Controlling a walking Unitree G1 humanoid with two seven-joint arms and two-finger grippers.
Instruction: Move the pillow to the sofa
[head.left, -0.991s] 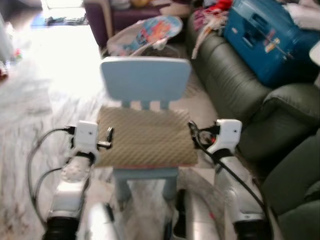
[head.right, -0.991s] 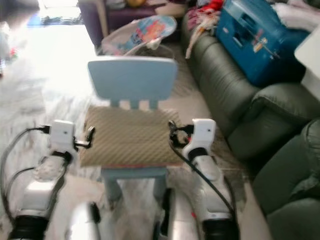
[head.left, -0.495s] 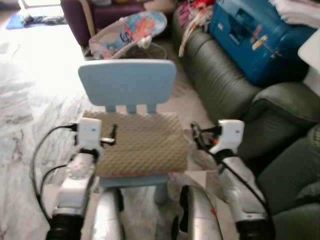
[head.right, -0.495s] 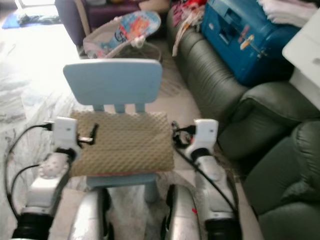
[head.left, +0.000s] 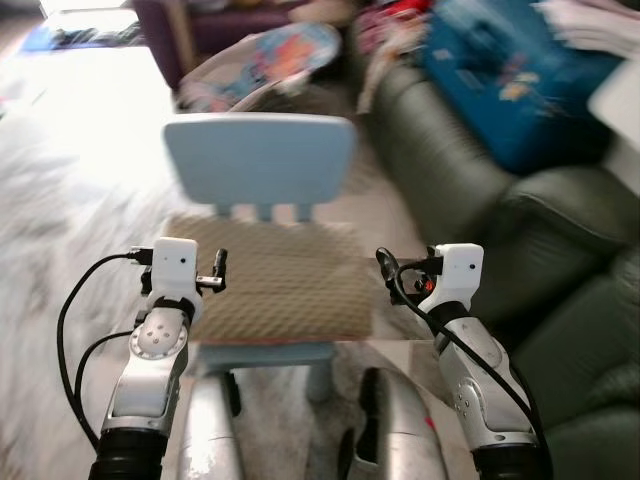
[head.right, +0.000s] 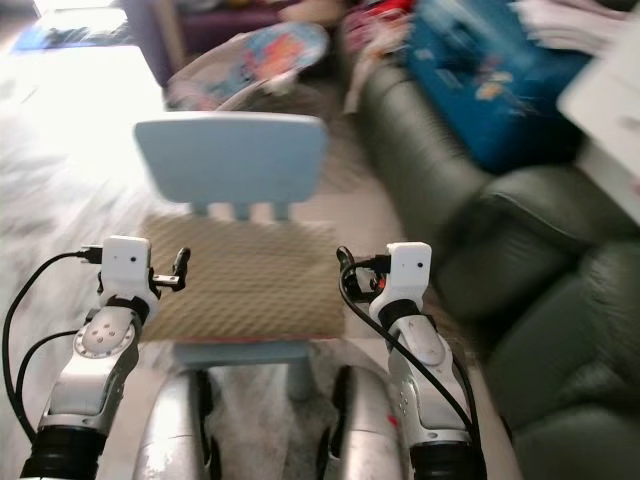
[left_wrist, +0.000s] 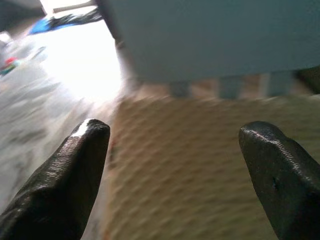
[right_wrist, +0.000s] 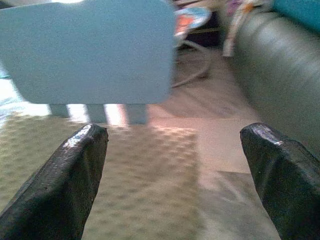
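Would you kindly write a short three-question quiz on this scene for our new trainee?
1. True or false: the pillow already lies on the sofa.
2. Which thing lies on the sofa? A) a blue suitcase B) a lamp C) a kettle
3. Fill in: both the left gripper and the right gripper have their fingers ____.

Key
1. False: the pillow lies on the seat of the light blue chair, between the two arms.
2. A: the blue suitcase rests on the sofa, to the robot's right of the chair.
3. Open: in each wrist view the two black fingers stand wide apart, with the pillow ahead of them.
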